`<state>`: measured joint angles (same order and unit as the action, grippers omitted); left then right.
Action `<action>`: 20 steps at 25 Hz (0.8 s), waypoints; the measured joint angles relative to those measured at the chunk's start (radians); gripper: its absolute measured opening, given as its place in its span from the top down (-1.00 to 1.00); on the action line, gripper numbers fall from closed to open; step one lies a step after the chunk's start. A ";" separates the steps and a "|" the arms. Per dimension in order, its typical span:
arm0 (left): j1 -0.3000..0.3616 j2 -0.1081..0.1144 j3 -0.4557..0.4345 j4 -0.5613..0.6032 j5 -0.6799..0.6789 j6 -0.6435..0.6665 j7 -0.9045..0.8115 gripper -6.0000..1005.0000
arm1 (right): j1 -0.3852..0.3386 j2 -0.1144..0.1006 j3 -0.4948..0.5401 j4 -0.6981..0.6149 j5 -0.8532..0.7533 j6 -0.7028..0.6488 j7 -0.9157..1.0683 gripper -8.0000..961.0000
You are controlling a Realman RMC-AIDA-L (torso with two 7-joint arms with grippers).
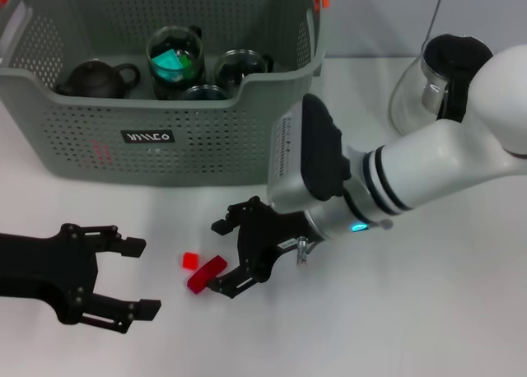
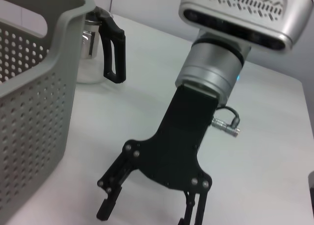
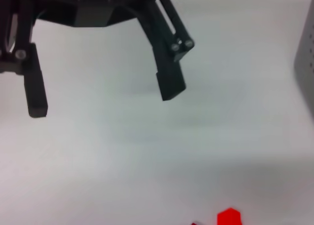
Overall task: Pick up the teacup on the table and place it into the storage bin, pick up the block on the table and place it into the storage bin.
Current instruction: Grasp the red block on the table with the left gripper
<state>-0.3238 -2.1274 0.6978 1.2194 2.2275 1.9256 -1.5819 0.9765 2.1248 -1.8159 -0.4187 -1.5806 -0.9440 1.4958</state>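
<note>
You have two red blocks on the white table (image 1: 461, 311) in front of the storage bin (image 1: 156, 130): a small red cube (image 1: 190, 260) and, just beside it, a longer red block (image 1: 206, 273) lying tilted. The right gripper (image 1: 222, 258) stands low over the table with its fingers spread wide; the longer red block lies between them, near the lower fingertip, and you cannot tell whether that tip touches it. The gripper has hold of nothing.

Inside the bin you see a dark teapot (image 1: 95, 78), a glass teacup (image 1: 174, 60) with a green piece in it, and two more glass cups (image 1: 240, 67) beside it.

The left gripper (image 1: 140, 276) hovers above the table's near left, well apart from the blocks, fingers wide apart and empty. A glass pitcher (image 1: 424, 85) with a black handle stands on the table to the right of the bin.
</note>
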 joint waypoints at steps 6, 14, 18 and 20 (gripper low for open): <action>-0.004 -0.003 0.000 0.000 0.001 -0.005 -0.004 -0.87 | -0.001 0.000 -0.082 -0.018 0.047 0.061 -0.001 -0.90; -0.012 -0.007 0.000 -0.003 0.001 -0.012 -0.006 -0.87 | -0.002 0.000 -0.128 -0.020 0.085 0.079 -0.002 -0.84; -0.015 -0.006 0.005 -0.004 0.001 -0.016 -0.007 -0.87 | -0.005 0.000 -0.131 -0.020 0.085 0.080 0.004 -0.78; -0.016 -0.006 0.008 -0.005 0.001 -0.017 -0.007 -0.87 | -0.006 0.000 -0.138 -0.020 0.087 0.080 0.006 -0.75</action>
<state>-0.3399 -2.1338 0.7059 1.2149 2.2289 1.9083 -1.5887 0.9710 2.1245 -1.9541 -0.4387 -1.4933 -0.8636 1.5013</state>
